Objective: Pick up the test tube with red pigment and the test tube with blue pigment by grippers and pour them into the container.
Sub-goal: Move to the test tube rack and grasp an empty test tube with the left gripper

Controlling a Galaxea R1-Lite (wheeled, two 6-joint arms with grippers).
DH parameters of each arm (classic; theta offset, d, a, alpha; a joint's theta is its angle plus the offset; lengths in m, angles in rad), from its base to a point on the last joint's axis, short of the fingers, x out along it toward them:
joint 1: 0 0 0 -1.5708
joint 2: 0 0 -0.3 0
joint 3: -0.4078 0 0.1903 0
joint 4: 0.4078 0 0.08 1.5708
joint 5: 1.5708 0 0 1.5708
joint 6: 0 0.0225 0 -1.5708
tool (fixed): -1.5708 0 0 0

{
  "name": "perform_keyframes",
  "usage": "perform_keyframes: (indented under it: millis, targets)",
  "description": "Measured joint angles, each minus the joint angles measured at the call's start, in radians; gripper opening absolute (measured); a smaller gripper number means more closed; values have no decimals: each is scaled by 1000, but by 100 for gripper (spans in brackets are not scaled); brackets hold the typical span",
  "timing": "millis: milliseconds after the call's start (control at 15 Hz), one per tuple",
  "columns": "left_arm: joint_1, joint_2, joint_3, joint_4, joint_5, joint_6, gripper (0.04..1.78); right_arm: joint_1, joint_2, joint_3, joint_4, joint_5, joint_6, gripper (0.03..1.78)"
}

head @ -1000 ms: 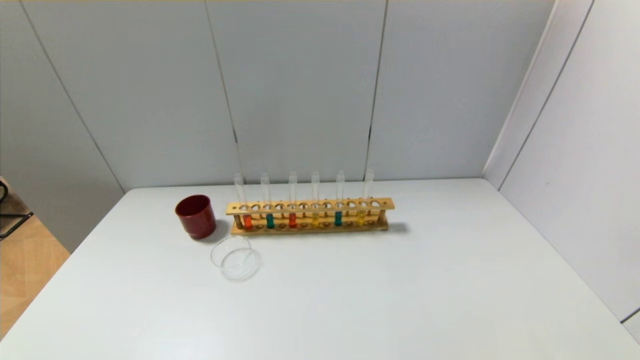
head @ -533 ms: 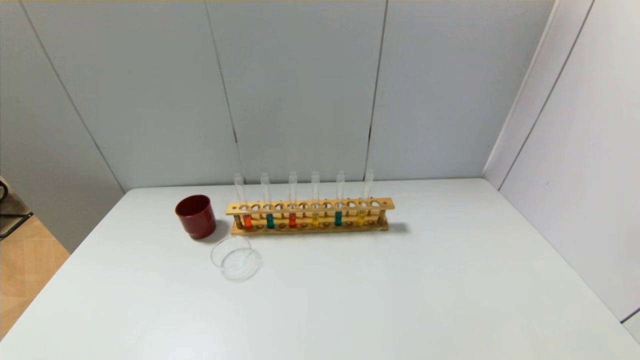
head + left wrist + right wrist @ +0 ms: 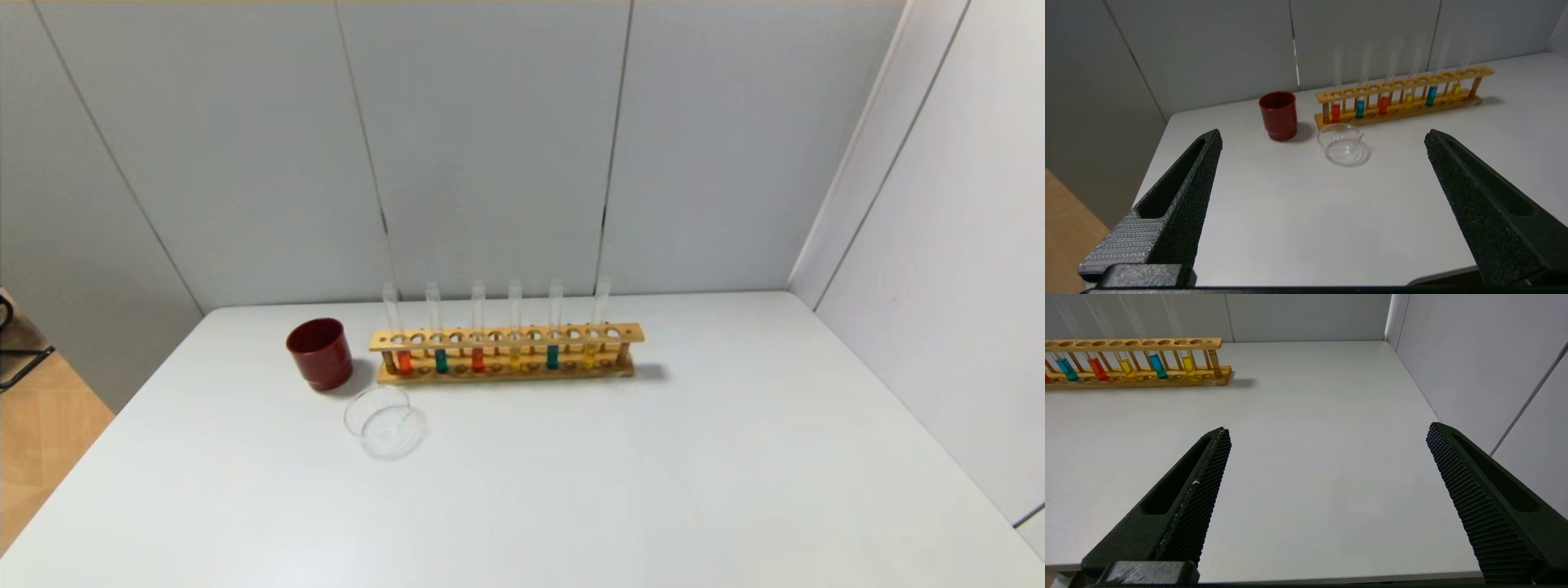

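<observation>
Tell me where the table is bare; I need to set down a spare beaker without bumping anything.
Bare: the whole near half of the table, and everything to the right of the wooden rack. Crowded: the left end of the rack, where the red cup and glass dish sit close by.

Dark red cup (image 3: 319, 353), wooden rack (image 3: 506, 336)
</observation>
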Motion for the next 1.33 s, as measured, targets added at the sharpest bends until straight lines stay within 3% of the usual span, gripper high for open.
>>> perform_keyframes:
  millis: [267,667,1133,1333]
  targets:
    - [-22,198,-212,-19,-54,-3,175,0,0,0,0,0,0,175]
    - [-62,571,-416,-231,-66,-1,175,0,0,0,0,0,0,175]
    - [-64,994,-500,-468,-142,-1,175,0,0,0,0,0,0,175]
    - [-50,1131,-505,-553,-240,-5,175,0,0,0,0,0,0,175]
